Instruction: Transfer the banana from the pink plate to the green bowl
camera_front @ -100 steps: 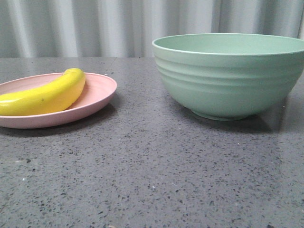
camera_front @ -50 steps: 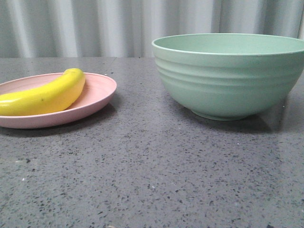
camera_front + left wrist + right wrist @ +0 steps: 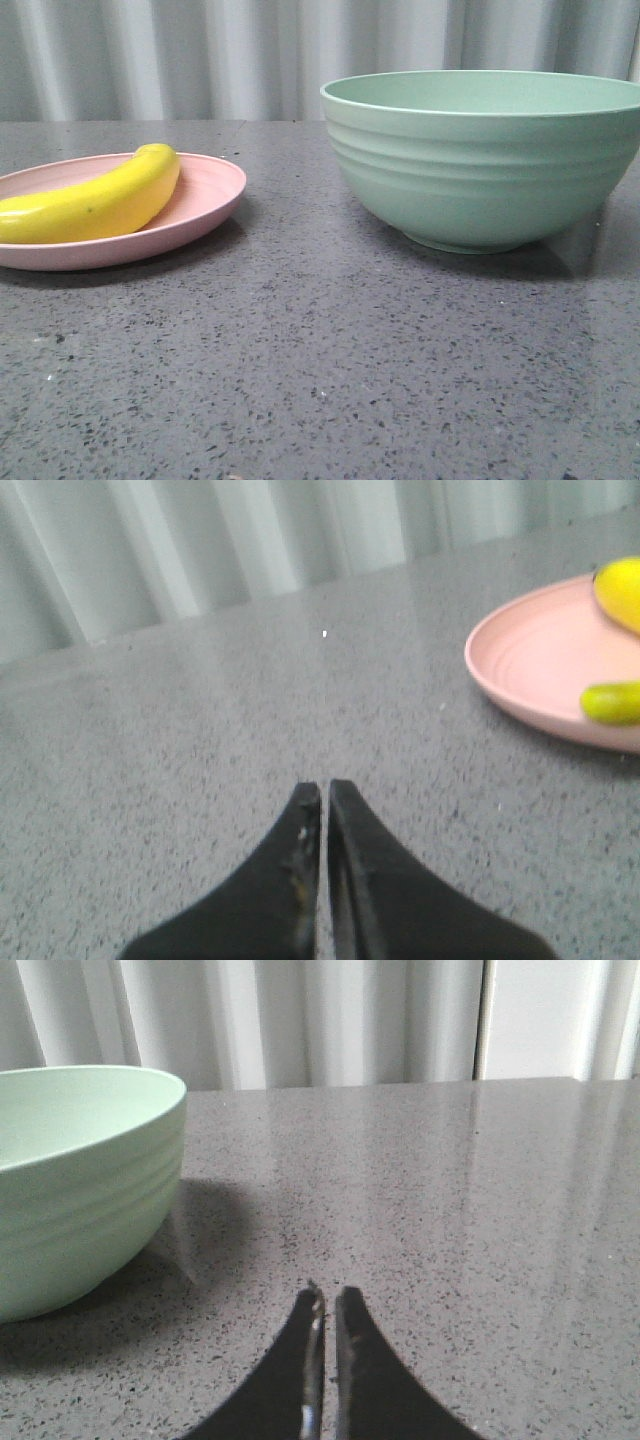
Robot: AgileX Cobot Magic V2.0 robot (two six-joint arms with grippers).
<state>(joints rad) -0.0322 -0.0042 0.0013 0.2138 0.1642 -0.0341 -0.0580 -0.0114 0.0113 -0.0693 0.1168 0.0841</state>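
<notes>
yellow banana (image 3: pixel 95 203), pink plate (image 3: pixel 205 190), mint-green bowl (image 3: pixel 485 170)

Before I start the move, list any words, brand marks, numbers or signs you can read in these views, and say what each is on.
None: no view shows readable text.
The banana, the pink plate and the green bowl carry no print, label or sticker on the sides that show.
The grey speckled table and the pale curtain behind are unmarked.
The left claw and the right claw show plain black fingers, no markings.

No visible change since earlier frames.
</notes>
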